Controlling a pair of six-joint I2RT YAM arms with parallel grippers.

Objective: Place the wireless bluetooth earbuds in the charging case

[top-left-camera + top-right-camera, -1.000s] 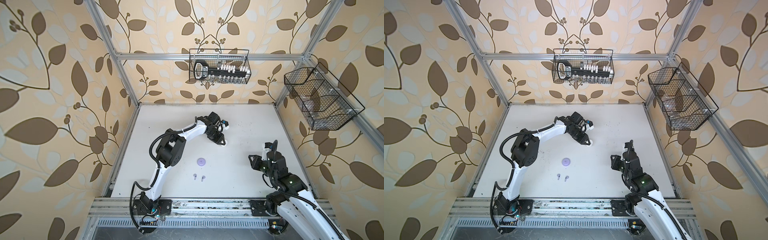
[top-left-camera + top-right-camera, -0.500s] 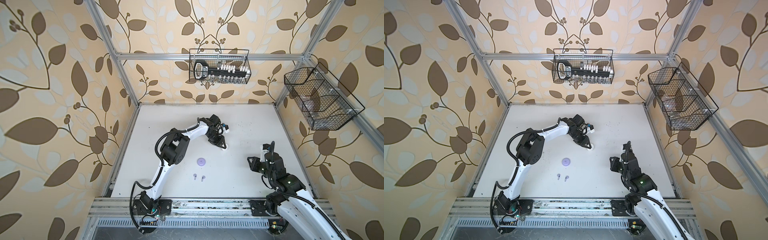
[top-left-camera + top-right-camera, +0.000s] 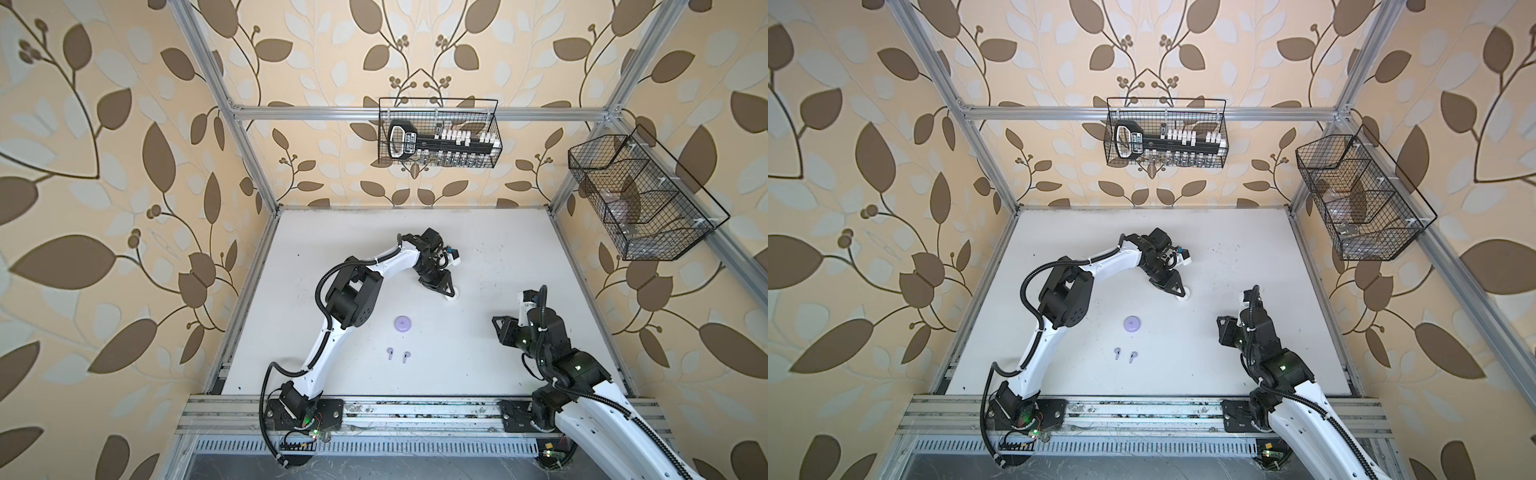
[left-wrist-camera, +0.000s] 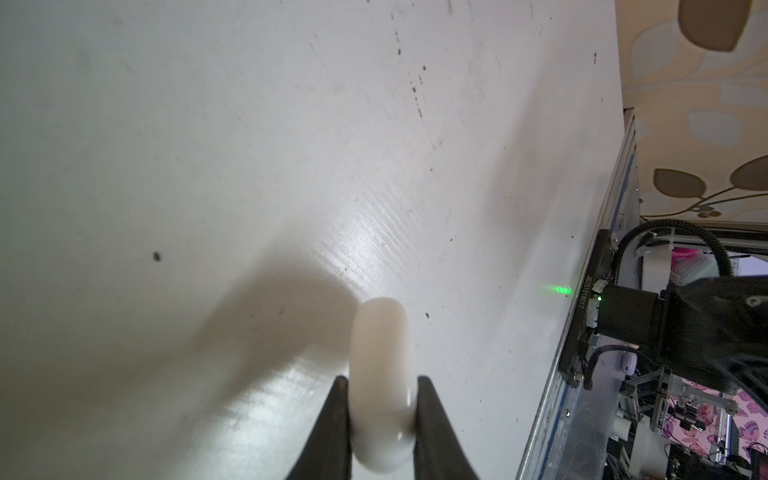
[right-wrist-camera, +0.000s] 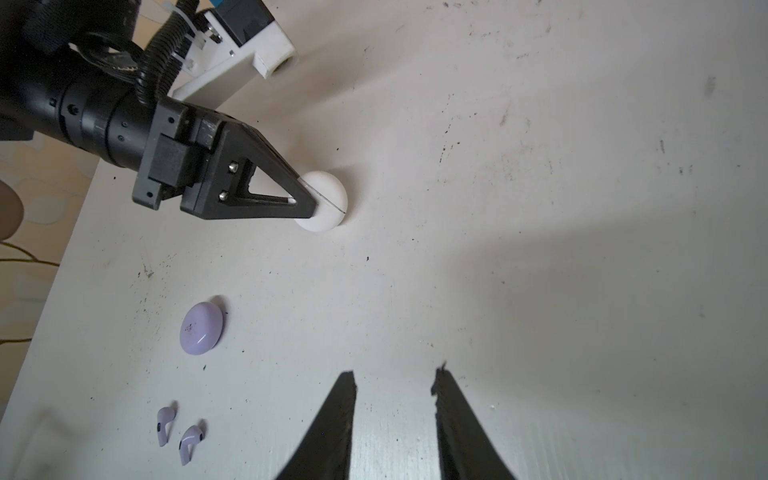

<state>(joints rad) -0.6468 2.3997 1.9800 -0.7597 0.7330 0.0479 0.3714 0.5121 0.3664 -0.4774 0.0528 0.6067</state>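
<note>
Serial print point(image 4: 587, 293) on base plate point(image 4: 575, 345) blurred; left jaws grip white case point(image 4: 380, 386).

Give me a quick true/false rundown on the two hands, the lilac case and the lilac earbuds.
1. The left hand is shut on the white case. True.
2. The right hand holds an earbud. False: it is open and empty.
3. The lilac case lies open. False: it is closed, resting on the table.
4. Both lilac earbuds lie on the table, outside any case. True.
</note>
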